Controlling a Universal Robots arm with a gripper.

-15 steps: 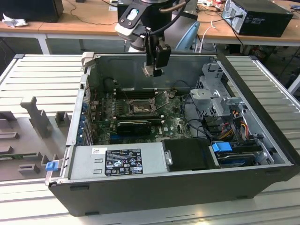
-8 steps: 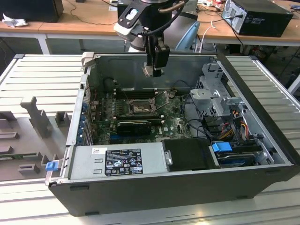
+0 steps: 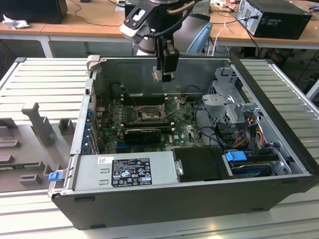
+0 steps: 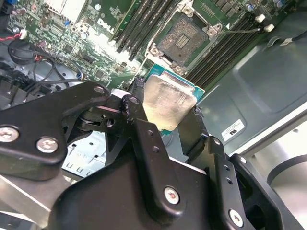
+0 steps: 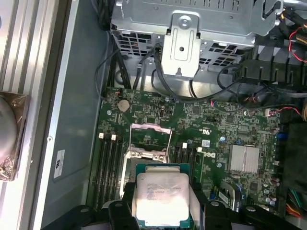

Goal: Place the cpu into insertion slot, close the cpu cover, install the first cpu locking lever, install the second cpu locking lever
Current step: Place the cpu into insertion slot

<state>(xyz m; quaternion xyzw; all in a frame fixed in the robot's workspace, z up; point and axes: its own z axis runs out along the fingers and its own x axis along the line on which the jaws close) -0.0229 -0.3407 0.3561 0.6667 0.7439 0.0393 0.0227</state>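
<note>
Exterior view first: my claw [image 3: 163,74] hangs over the open computer case [image 3: 149,201], which lies on its side on the slatted worktop [image 3: 45,82]. I am up above the motherboard, close to the insertion slot [image 3: 148,113]. The green motherboard [image 3: 185,132] spreads around that slot. The grey power supply [image 3: 124,172] sits at six o'clock from it, against the near wall. At three o'clock from the slot stands the metal drive cage [image 3: 227,97], with a bundle of coloured cables beside it.

My claw is pinching the cpu [image 4: 165,103]. In both wrist views my two black fingers [image 4: 139,96] press on opposite edges of the chip. Its pale silvery face is turned toward the cameras, and a thin green rim shows around it. In the first wrist view the cpu [image 5: 162,196] is held level over the board, in the air and touching nothing but my fingers.

In the second wrist view the insertion slot [image 4: 183,40] shows its dark centre bare inside the square frame, with long black memory slots [image 4: 144,24] running along both sides of it. In the first wrist view the cpu cover [image 5: 151,126] looks swung up off the slot, though the chip I carry hides part of the slot, so I cannot tell how far. In the exterior view thin wire levers [image 3: 172,105] stand up beside the slot, not latched down.
</note>
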